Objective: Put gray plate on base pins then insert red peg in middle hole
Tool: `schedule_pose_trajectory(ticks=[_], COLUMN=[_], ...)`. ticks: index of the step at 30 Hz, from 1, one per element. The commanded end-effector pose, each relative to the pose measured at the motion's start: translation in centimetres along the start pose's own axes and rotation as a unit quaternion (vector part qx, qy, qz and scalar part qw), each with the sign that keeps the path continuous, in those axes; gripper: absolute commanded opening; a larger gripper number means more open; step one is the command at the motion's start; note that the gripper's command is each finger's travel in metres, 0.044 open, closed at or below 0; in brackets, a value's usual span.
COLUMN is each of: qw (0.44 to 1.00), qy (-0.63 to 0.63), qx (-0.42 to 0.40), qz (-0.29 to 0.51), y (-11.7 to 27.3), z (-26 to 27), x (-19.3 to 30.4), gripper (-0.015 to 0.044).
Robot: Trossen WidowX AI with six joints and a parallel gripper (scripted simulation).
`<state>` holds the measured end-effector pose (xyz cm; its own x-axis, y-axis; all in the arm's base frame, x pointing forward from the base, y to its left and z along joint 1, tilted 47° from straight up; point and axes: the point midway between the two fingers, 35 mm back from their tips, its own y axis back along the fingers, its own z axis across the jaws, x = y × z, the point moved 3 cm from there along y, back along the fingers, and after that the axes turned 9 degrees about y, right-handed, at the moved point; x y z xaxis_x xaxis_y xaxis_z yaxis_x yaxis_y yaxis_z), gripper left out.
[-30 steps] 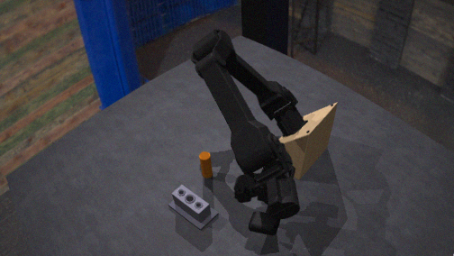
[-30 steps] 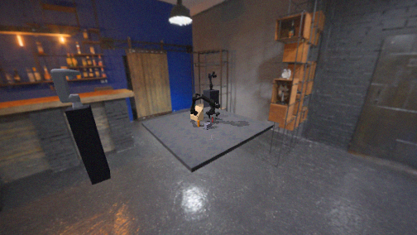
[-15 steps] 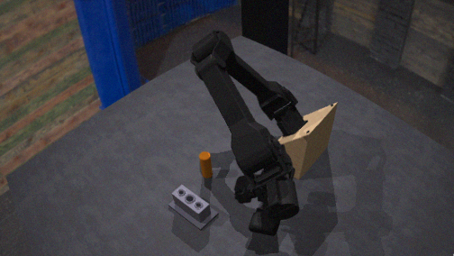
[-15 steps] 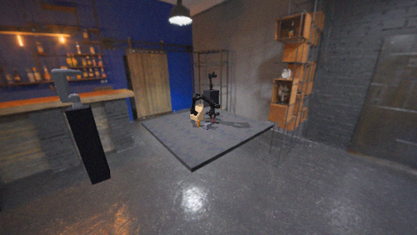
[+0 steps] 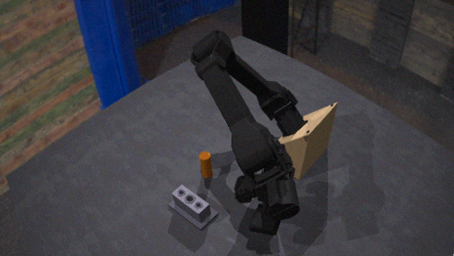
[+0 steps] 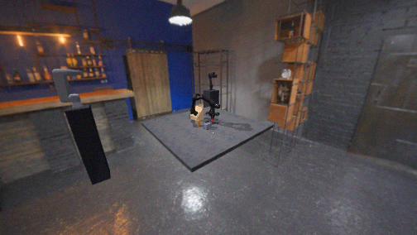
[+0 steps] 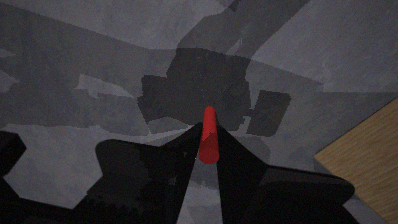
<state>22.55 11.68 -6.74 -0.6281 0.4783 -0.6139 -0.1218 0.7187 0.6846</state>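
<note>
The gray plate (image 5: 186,209), a block with three holes in a row, sits level on the wider flat base (image 5: 201,224); they are small in the exterior view and out of the wrist view. The base's pins cannot be made out. My gripper (image 7: 209,127) is shut on the red peg (image 7: 209,153) (image 6: 213,120), which stands roughly upright between the fingertips over the table. In the top view the gripper is to the right of the plate, and the arm hides the peg.
An orange cylinder (image 5: 205,165) (image 6: 198,123) stands upright just behind the plate. A light wooden wedge-shaped block (image 5: 316,141) (image 7: 372,142) stands to the right, close to the arm. The gray table top (image 5: 113,149) (image 6: 178,142) carries them all.
</note>
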Motion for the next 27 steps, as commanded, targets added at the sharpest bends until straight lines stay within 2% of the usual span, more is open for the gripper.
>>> schedule_pose_trajectory(ticks=[1,25,27], qw=[1.0,1.0,1.0], qy=[0.0,0.0,0.004], qx=[-0.002,-0.003,-0.001], qz=[-0.001,0.0,-0.003], y=[0.6,8.0,7.0], z=[0.2,0.7,0.6], x=[-0.1,-0.1,-0.3], gripper=[0.0,0.0,0.0])
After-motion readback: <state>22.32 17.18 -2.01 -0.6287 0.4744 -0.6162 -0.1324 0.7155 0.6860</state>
